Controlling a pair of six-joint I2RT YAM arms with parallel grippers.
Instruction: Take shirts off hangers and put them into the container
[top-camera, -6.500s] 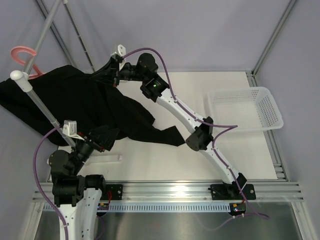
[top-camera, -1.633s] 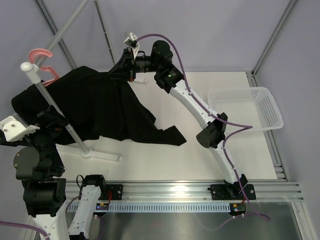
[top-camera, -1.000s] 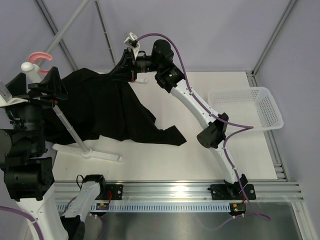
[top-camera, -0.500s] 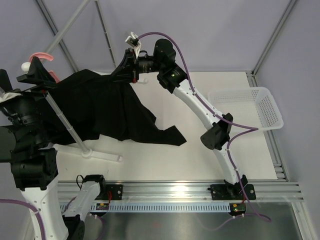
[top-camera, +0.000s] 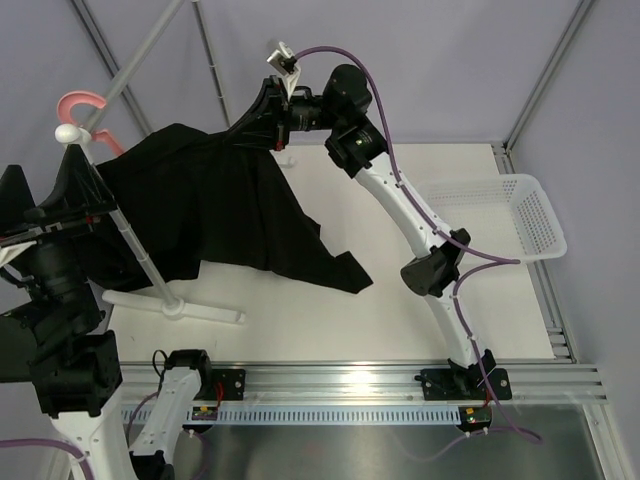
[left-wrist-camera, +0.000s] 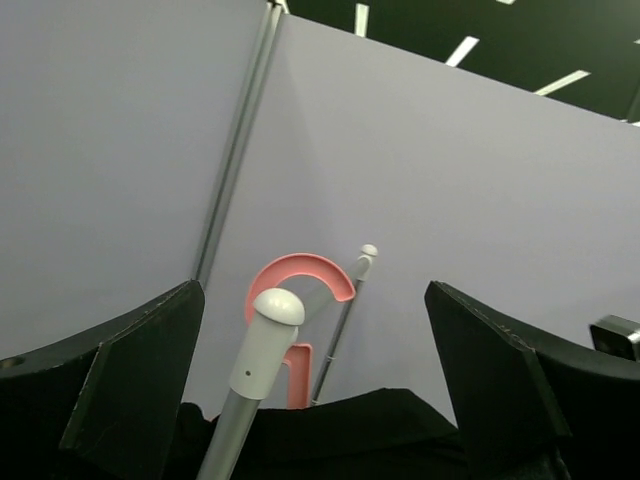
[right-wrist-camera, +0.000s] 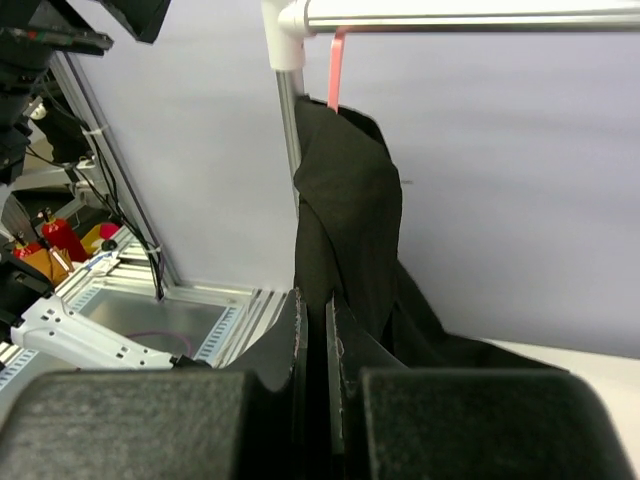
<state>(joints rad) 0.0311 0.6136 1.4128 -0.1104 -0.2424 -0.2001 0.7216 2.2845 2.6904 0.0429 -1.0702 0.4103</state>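
- The right tool (top-camera: 258, 122) is pressed together on a fold of the black shirt (top-camera: 215, 205), pinching its far upper edge.
- From that pinch the shirt drapes toward the left tool (left-wrist-camera: 312, 290) and down onto the surface (top-camera: 330, 320), hanging from the pink hanger (top-camera: 78, 100).
- The left tool is spread wide and grips nothing. The hanger's hook and the tip of the white rack pole (left-wrist-camera: 255, 350) lie just beyond its fingers.
- The white basket (top-camera: 480, 183) sits well apart from both tools.
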